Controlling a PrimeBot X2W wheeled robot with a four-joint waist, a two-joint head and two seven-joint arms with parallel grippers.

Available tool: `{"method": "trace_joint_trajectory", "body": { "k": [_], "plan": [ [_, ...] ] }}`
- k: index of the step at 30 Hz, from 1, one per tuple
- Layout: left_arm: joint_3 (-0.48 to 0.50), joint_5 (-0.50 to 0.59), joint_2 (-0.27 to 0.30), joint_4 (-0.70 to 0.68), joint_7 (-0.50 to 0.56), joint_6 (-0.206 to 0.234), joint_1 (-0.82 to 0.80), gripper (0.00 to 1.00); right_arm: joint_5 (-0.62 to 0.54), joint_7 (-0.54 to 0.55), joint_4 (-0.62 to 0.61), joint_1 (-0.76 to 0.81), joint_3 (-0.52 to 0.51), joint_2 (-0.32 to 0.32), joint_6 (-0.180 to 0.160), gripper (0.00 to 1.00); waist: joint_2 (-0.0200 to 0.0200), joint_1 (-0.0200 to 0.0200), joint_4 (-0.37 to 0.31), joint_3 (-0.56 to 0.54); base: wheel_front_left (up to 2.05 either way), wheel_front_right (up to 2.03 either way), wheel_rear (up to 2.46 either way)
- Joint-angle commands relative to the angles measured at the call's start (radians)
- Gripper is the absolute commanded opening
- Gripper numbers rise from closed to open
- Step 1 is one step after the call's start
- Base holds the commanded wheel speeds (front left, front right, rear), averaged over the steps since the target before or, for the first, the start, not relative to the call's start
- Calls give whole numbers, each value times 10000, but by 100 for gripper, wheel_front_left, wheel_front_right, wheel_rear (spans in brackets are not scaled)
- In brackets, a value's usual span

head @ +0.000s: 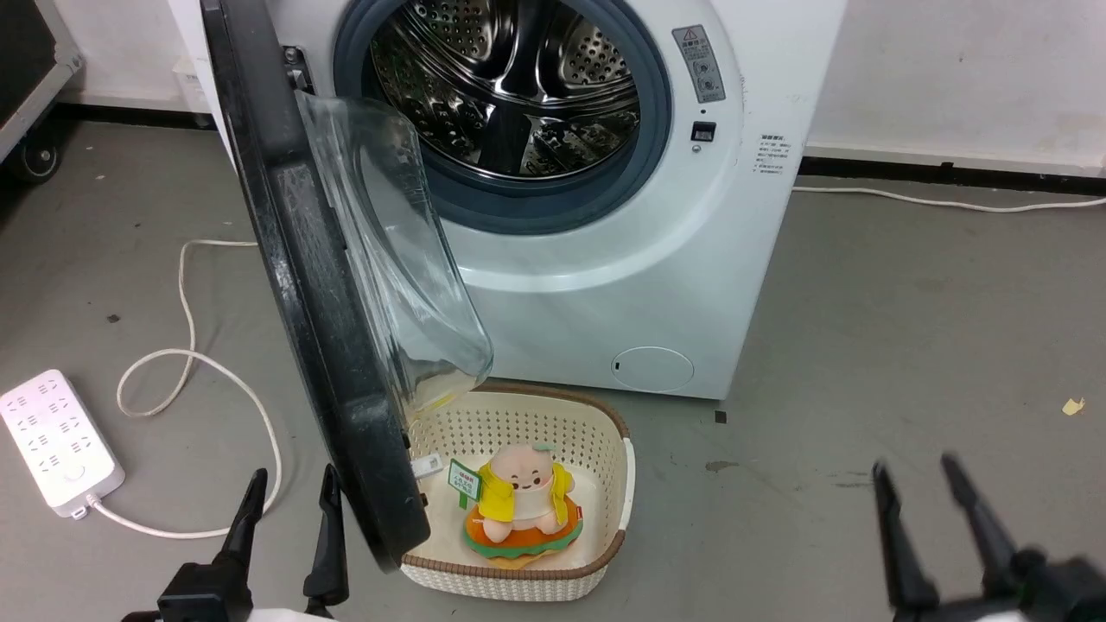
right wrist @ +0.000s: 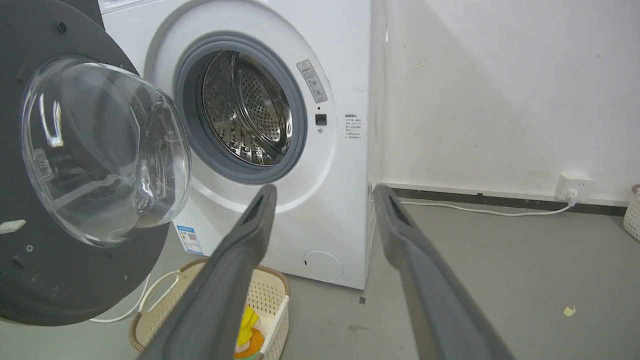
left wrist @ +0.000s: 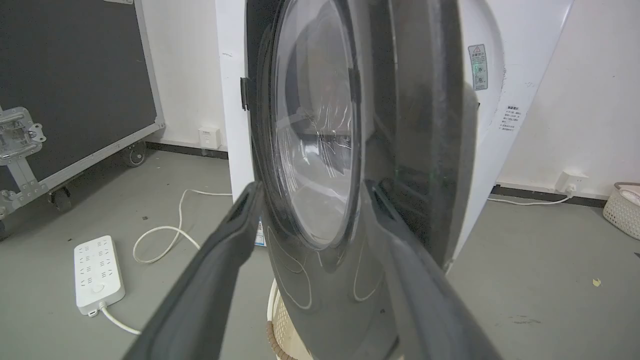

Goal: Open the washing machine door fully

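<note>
In the head view we face the white front-loading washing machine (head: pixel 605 285) at 12 o'clock. Its large round glossy black door (head: pixel 298 285), with the bulging clear glass bowl, stands out from the hinge at 11 o'clock. It is edge-on to us and reaches down to 7 o'clock. We judge it about half open, so the step in hand is to carry it on toward 9 o'clock.

Our left gripper (head: pixel 293 475) sits at 7 o'clock just beside the door's outer face, its two dark fingers spread and holding nothing. We cannot tell whether the nearer finger touches the rim. Our right gripper (head: pixel 914 466) hangs at 5 o'clock, well apart from the door, likewise released and empty.

To do this well, we think, the push should come from the inner side, near the free rim and off the glass. It should follow an arc about the hinge. The left gripper lies in that path, so it must give way or draw the rim along.

We count:
- one machine
- one door
- one perforated steel drum (head: pixel 518 78) at 12 o'clock
- two pale perforated baskets: one basket (head: pixel 518 586) at 6 o'clock under the glass bowl, and a second basket (left wrist: pixel 620 212) at 3 o'clock in the left wrist view
- one white power strip (head: pixel 56 441) at 8 o'clock
- one plush toy (head: pixel 523 497) in a yellow jacket, inside the near basket
- one small round white flap (head: pixel 652 369) low on the machine's front
- two grippers, four fingers
</note>
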Motion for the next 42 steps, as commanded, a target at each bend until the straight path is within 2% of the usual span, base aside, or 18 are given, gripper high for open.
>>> {"method": "trace_joint_trajectory", "body": {
  "k": [1,6,16,17,18,24,29,36,40,42],
  "plan": [
    [17,21,36,36,-53,-69,161,100,-196,-33,-110,412,-75,168,10,100,0,0,-1,-7,0,0,0],
    [-16,79,34,120,-53,-193,291,100,-285,-7,2,941,36,432,10,100,0,0,-14,-34,0,0,0],
    [-99,258,-5,99,-53,-274,350,100,19,11,147,878,164,481,10,100,0,0,73,-84,0,0,0],
    [-74,287,-17,45,-53,-230,339,20,39,10,136,857,195,481,10,100,0,0,81,-71,0,0,0],
    [-34,318,-29,-40,-53,-173,327,0,80,9,122,834,242,481,10,100,0,0,87,-57,0,0,0],
    [277,316,-107,-474,-53,101,259,0,166,-5,-8,723,340,483,10,100,0,0,92,16,0,0,0],
    [954,238,-123,-1448,-53,373,-238,0,165,-10,-86,621,287,483,10,100,0,0,108,77,0,0,0],
    [1749,120,-23,-3516,-53,579,-1773,0,251,-17,-100,532,281,483,10,100,0,0,145,49,0,0,0],
    [1715,175,263,-4281,27,509,-2772,0,348,-22,-40,488,339,484,10,100,0,0,132,36,0,0,0],
    [1564,287,391,-4403,564,515,-3107,0,374,-23,5,463,358,484,10,100,0,0,116,25,0,0,0]
  ]
}}
